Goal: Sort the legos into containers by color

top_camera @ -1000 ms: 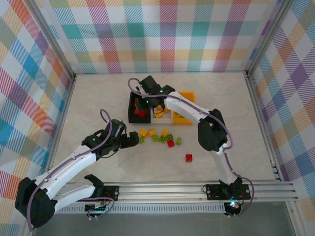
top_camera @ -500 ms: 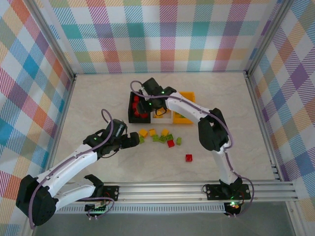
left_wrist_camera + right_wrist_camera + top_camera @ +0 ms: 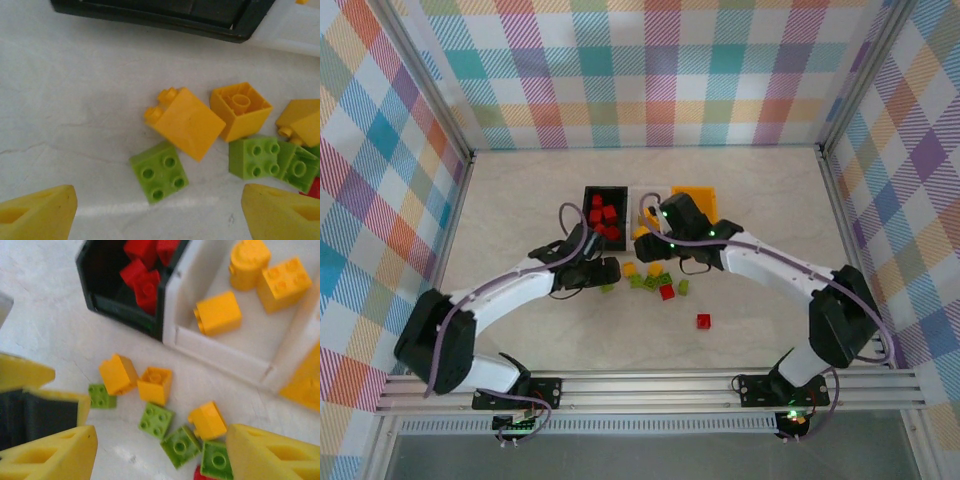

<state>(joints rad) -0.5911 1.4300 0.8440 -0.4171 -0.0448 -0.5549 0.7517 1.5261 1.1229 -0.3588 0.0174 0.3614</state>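
Loose legos lie in front of the containers: a lime green brick (image 3: 159, 171) sits between my left gripper's (image 3: 159, 210) open fingers, just below a yellow brick (image 3: 185, 122) lying on its side. My left gripper (image 3: 605, 272) is low at the pile's left end. My right gripper (image 3: 645, 245) hovers open over the same pile, with yellow (image 3: 155, 385) and green bricks (image 3: 156, 421) below its jaws (image 3: 160, 455). The black bin (image 3: 592, 192) holds red bricks (image 3: 145, 275). The white bin (image 3: 225, 347) holds yellow bricks (image 3: 217, 312). The orange-yellow bin (image 3: 698, 197) stands at the right.
A red brick (image 3: 667, 292) lies among the green ones and another red brick (image 3: 703, 321) lies alone nearer the front. The two grippers are close together over the pile. Checked walls (image 3: 650, 70) enclose the table.
My right gripper has opened and pulled back from over the black bin to above the loose pile. My left gripper has moved right to the pile's left end.
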